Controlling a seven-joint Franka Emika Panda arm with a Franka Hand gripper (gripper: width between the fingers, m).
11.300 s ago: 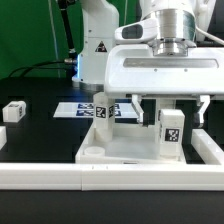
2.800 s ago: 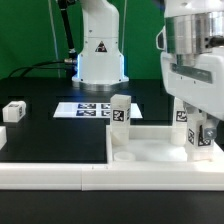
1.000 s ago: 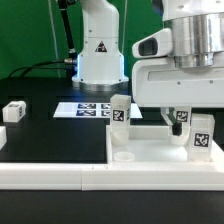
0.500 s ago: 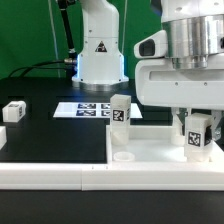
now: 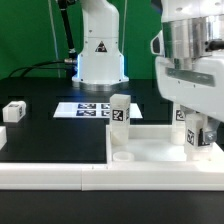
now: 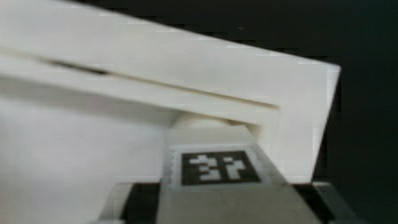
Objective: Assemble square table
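The square tabletop lies on the black table, rim up, with an open corner hole at its near left. One white leg stands upright at its far left corner. My gripper is over the tabletop's corner at the exterior view's right, shut on a second tagged leg that stands upright there. In the wrist view this leg sits between my dark fingers, its end at the slab's corner. A third leg lies loose at the exterior view's far left.
The marker board lies behind the tabletop, before the robot base. A long white L-shaped rail runs along the front and up the right side.
My hand has turned about its vertical axis with the leg in it. The leg's tag now faces more sideways. The tabletop and the other legs have not moved.
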